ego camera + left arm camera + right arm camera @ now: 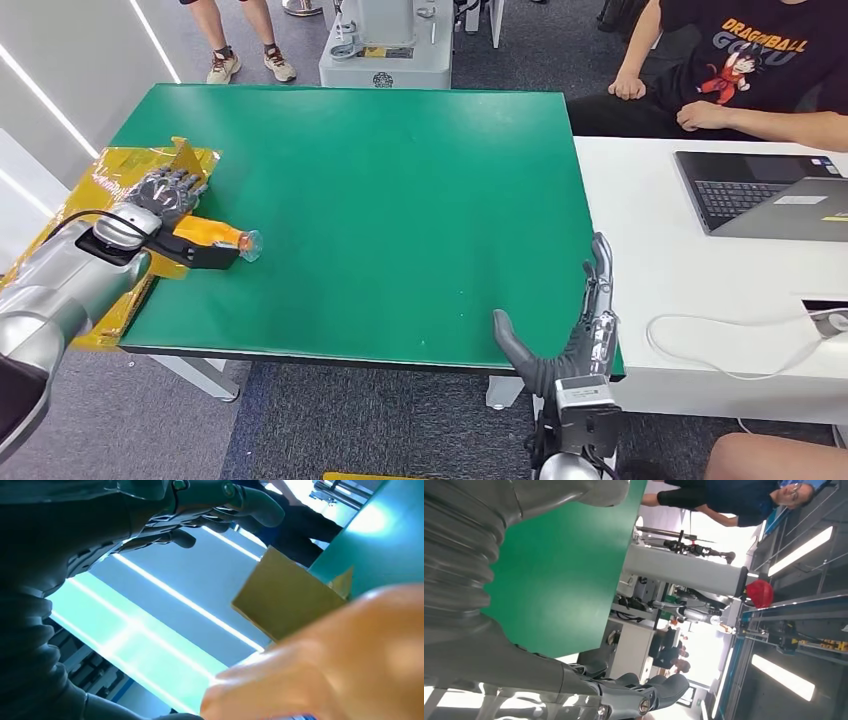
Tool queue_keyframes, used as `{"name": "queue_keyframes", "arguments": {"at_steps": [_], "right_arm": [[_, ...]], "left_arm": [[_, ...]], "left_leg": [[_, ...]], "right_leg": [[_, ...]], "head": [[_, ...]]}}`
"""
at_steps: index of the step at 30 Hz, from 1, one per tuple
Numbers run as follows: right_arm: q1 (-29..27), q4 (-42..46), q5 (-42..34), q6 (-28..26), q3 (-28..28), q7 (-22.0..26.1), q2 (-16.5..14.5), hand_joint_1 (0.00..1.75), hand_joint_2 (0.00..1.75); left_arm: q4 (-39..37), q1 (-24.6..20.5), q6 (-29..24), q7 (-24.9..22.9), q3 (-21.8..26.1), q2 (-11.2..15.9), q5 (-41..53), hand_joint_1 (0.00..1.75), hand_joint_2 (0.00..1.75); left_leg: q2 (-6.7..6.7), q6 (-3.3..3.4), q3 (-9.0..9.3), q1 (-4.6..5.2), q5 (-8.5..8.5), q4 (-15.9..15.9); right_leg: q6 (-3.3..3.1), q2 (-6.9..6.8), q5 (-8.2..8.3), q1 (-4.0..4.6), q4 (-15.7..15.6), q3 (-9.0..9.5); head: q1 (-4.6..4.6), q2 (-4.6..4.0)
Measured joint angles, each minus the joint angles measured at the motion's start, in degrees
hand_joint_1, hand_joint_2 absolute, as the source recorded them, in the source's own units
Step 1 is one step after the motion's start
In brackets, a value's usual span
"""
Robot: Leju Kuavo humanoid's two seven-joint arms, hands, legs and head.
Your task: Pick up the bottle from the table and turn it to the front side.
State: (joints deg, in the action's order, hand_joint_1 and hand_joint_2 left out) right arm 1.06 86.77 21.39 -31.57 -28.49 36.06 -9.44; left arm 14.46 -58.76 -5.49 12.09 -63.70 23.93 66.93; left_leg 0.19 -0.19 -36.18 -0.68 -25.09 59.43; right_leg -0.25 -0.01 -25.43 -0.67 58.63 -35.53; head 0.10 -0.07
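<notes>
An orange bottle (212, 234) with a clear cap (250, 245) lies on its side near the left edge of the green table (400, 200), cap pointing right. My left hand (166, 190) hovers just past the bottle's base, over the yellow cardboard, with fingers spread and nothing in them. The bottle lies beside the wrist rather than in the hand. In the left wrist view the bottle (340, 660) is a blurred orange mass close to the camera, and the fingers (210, 510) are apart above it. My right hand (580, 330) stands open at the table's front right edge, fingers stretched upward.
Flattened yellow cardboard (110, 175) hangs over the table's left edge. A white table (660, 230) adjoins on the right with a laptop (770, 195) and a white cable (720, 330). A person (740, 70) sits behind it. Another person's legs (240, 45) and a grey machine base (385, 50) stand beyond the table.
</notes>
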Motion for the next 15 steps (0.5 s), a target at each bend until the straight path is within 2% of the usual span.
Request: {"name": "queue_keyframes", "arguments": {"at_steps": [4, 8, 11, 14, 15], "right_arm": [[0.0, -0.2, -0.8, 0.1, 0.0, 0.7, -0.5, 0.0, 1.75], [0.0, -0.2, -1.5, 0.0, 0.1, 1.4, -0.5, 0.0, 1.75], [0.1, -0.3, -2.3, -0.6, 0.2, 2.3, -0.6, 0.0, 1.75], [0.5, -0.3, -4.5, -2.5, 0.2, 3.4, -0.6, 0.0, 1.75], [0.7, -0.3, -5.0, -2.9, 0.1, 3.6, -0.6, 0.0, 1.75]], "left_arm": [[2.1, -0.8, -6.6, 5.8, 3.4, 3.0, -1.9, 0.0, 1.75], [7.5, 1.3, -11.8, 10.1, 9.0, 5.5, -10.1, 0.0, 1.75], [14.5, 5.5, -14.7, 11.8, 16.9, 6.5, -18.7, 0.0, 1.75], [24.4, 11.3, -12.0, 14.5, 27.8, 5.0, -31.1, 0.0, 1.75], [26.3, 12.3, -11.0, 15.1, 30.0, 4.6, -33.9, 0.0, 1.75]], "left_leg": [[0.02, -0.01, 0.0, 0.0, 0.01, 0.0], [0.07, -0.01, 0.01, 0.02, 0.0, 0.0], [0.08, -0.01, 0.03, 0.04, 0.0, 0.0], [0.05, -0.01, 0.03, 0.05, 0.0, 0.0], [0.05, -0.01, 0.03, 0.05, 0.0, 0.0]], "right_leg": [[-0.01, 0.03, -0.01, 0.0, 0.0, -0.02], [-0.02, 0.08, -0.01, -0.02, 0.0, -0.03], [-0.02, 0.08, -0.02, -0.04, 0.0, -0.04], [-0.02, 0.06, -0.02, -0.05, -0.1, -0.04], [-0.02, 0.06, -0.02, -0.05, -0.1, -0.04]], "head": [[0.0, 0.0], [0.0, 0.0], [0.01, 0.0], [0.01, 0.0], [0.01, 0.0]]}}
